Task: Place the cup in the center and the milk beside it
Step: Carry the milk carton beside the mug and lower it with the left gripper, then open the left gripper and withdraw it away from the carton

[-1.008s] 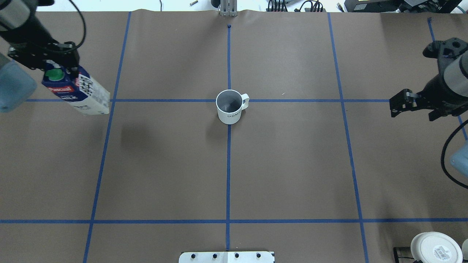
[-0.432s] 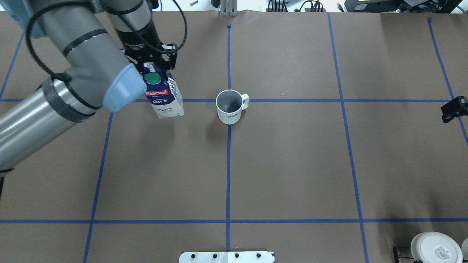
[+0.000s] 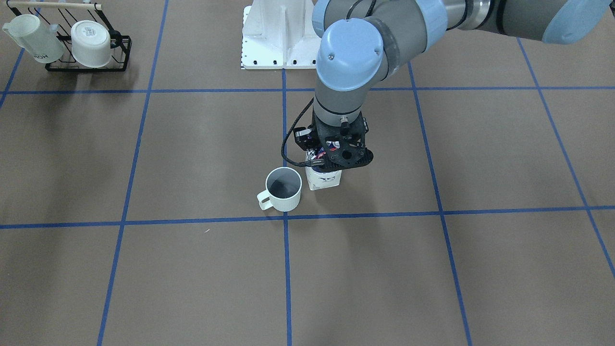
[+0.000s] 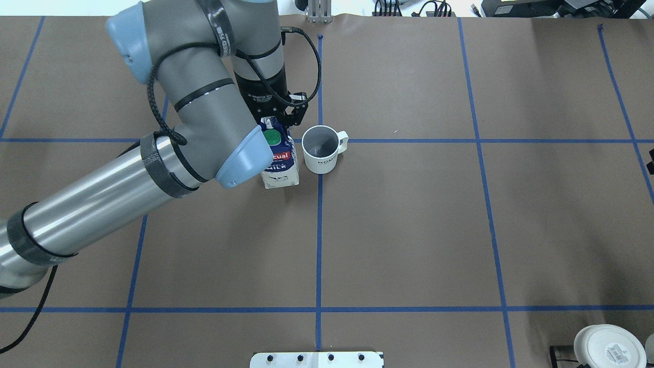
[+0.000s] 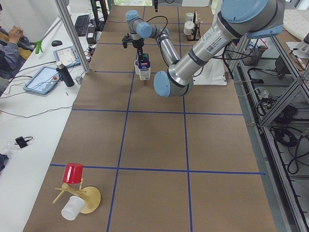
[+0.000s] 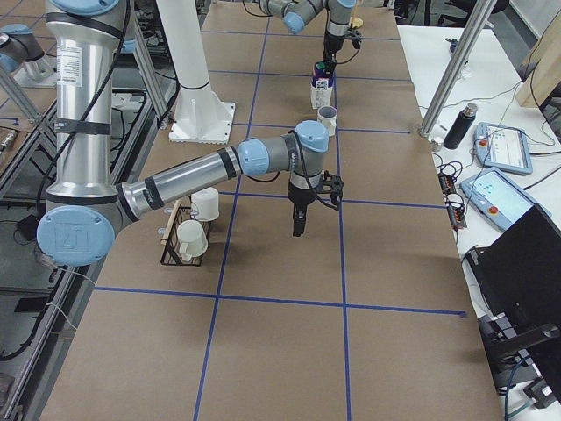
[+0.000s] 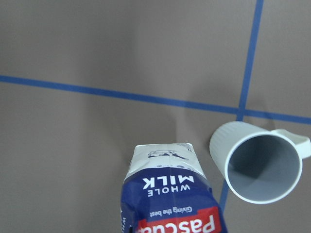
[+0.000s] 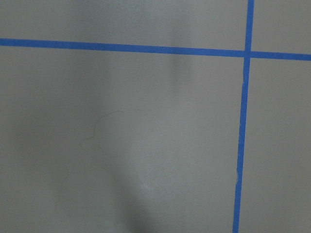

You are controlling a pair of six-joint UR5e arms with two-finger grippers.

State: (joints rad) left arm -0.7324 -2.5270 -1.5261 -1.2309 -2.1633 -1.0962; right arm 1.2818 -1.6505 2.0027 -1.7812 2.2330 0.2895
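Starting at the left of the overhead view: the left arm [image 4: 102, 189] sweeps in across the brown tabletop [image 4: 409, 230], elbow high, wrist pointing down. At its end the left gripper [image 4: 276, 118] has its jaws clamped on the upper part of the milk [image 4: 280, 166]. The carton hangs upright under it, with the green cap and red label showing from above. Its base is right down at the tabletop, but whether it actually touches, I cannot tell.

Moving right, here is the cup [image 4: 321, 151]. It stands upright on the crossing of the blue tape lines [image 4: 319, 240] at the middle of the tabletop, mouth up, handle pointing away from the carton. The milk is just beside it on the robot's left, and the left wrist view shows a narrow strip of bare tabletop between the two.

Further right it is open brown paper and tape. The right gripper [image 6: 299, 226] hangs fingers-down over the tabletop, well apart from cup and carton. It shows properly only from the side view, so I cannot tell how its jaws stand, and its wrist camera sees nothing but paper and tape.

At the near right corner by the robot sits a black wire rack [image 3: 86, 69] carrying white mugs [image 3: 91, 37].
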